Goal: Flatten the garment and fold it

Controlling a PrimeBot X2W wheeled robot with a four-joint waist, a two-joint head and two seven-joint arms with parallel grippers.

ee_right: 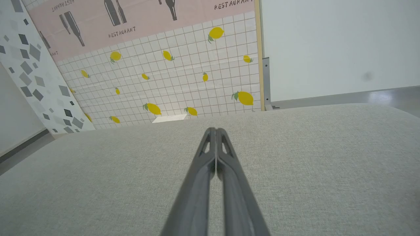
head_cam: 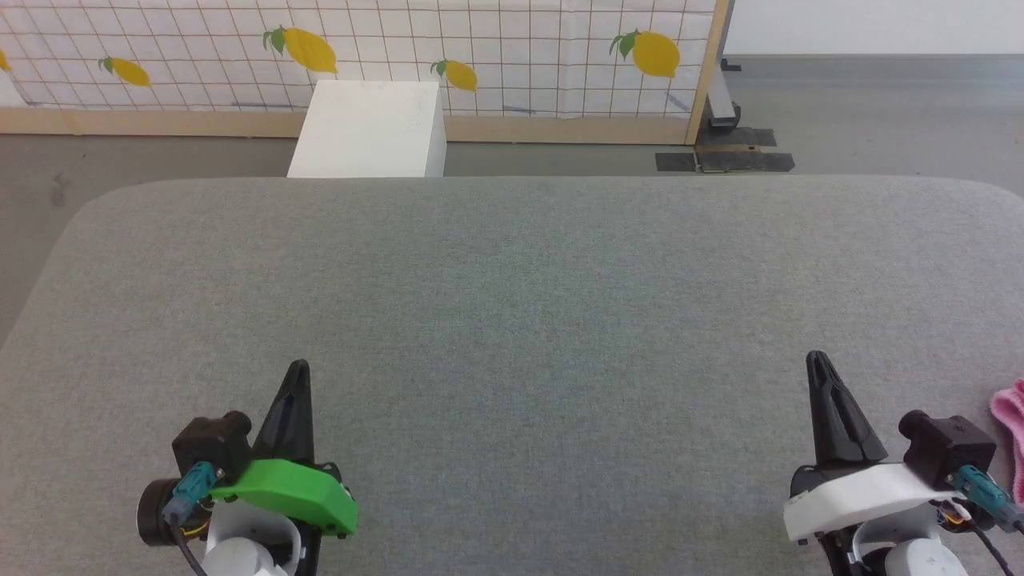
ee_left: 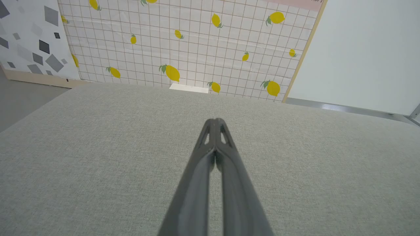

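With left gripper (head_cam: 298, 372) and right gripper (head_cam: 818, 360) each pressed together on nothing over the grey padded table (head_cam: 512, 280), with the garment (head_cam: 1010, 416) lying on it just right of the right gripper, and with "RESTAURANT" printed on the pink wall panel (ee_right: 147, 23).

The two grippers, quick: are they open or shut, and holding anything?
Left gripper: shut, holding nothing.
Right gripper: shut, holding nothing; the pink garment lies apart, off to its right.
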